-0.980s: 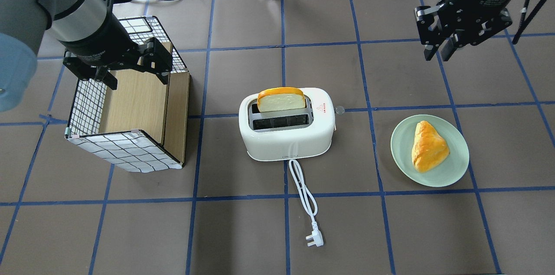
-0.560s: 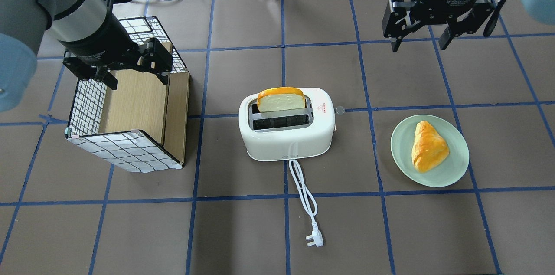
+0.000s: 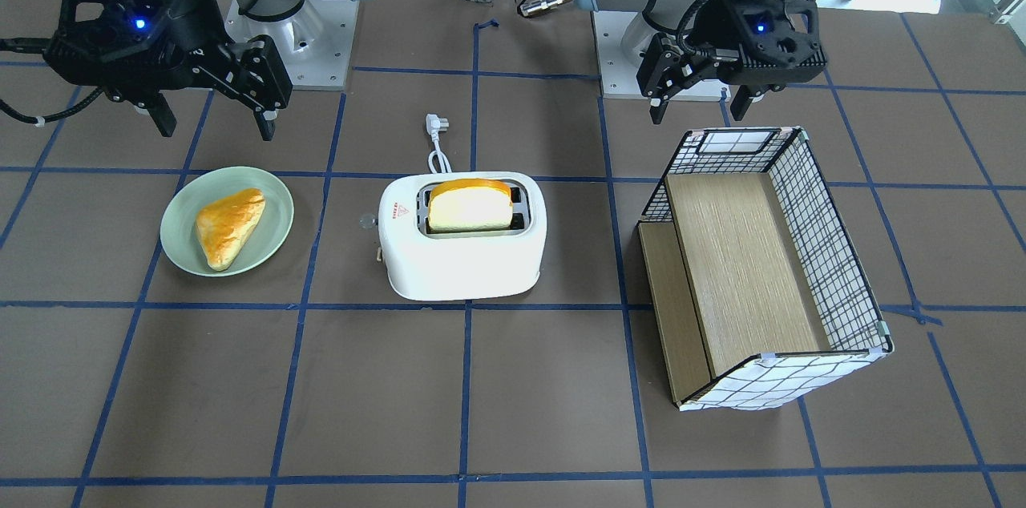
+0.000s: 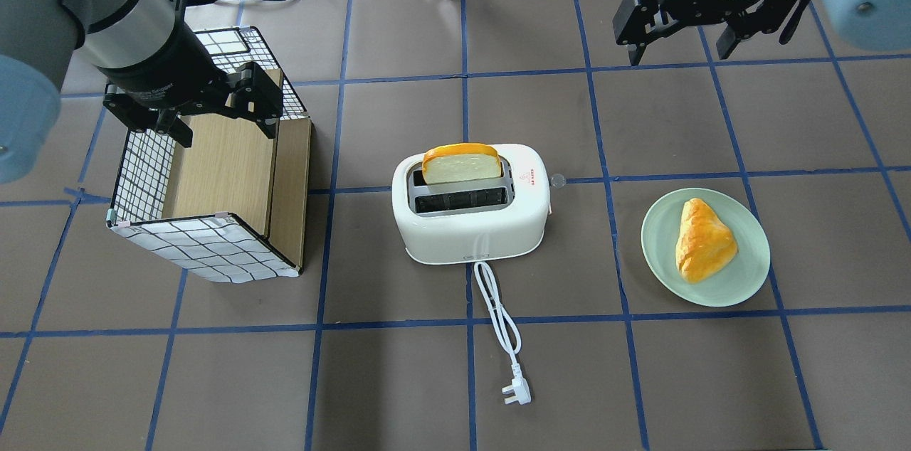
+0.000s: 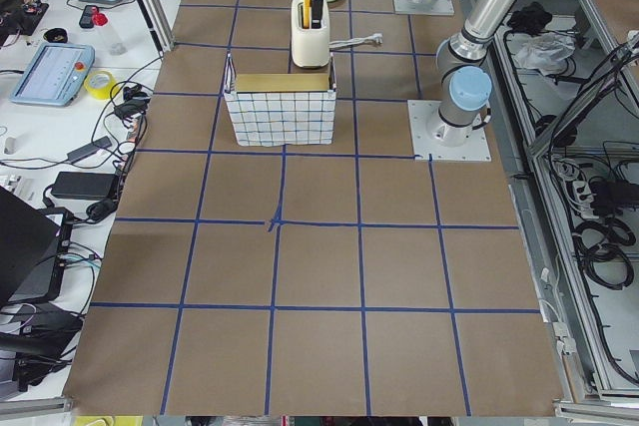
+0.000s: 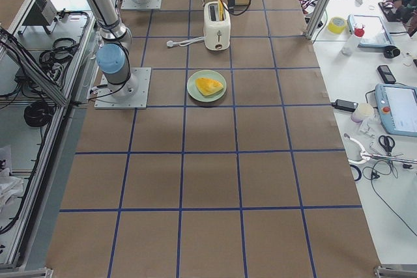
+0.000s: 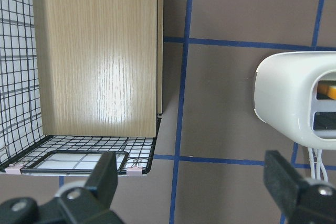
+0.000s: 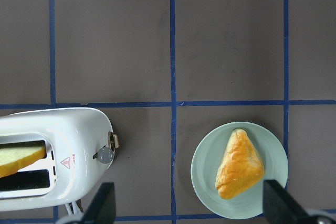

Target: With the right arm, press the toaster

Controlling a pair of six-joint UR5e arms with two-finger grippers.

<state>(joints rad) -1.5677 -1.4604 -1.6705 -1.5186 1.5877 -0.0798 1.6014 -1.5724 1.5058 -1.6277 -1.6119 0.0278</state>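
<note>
The white two-slot toaster stands mid-table with a bread slice upright in its far slot. Its side lever knob points towards the plate. The toaster also shows in the front view and at the lower left of the right wrist view, with the knob visible there. My right gripper is open and empty, raised over the far right of the table, well away from the toaster. My left gripper is open and empty above the wire basket.
A green plate holding a pastry sits right of the toaster. A wire basket with a wooden floor lies on the left. The toaster's white cord and plug trail towards the near edge.
My right gripper has moved left and towards the far edge and has turned at the wrist. The left arm, toaster and bread have not moved.
</note>
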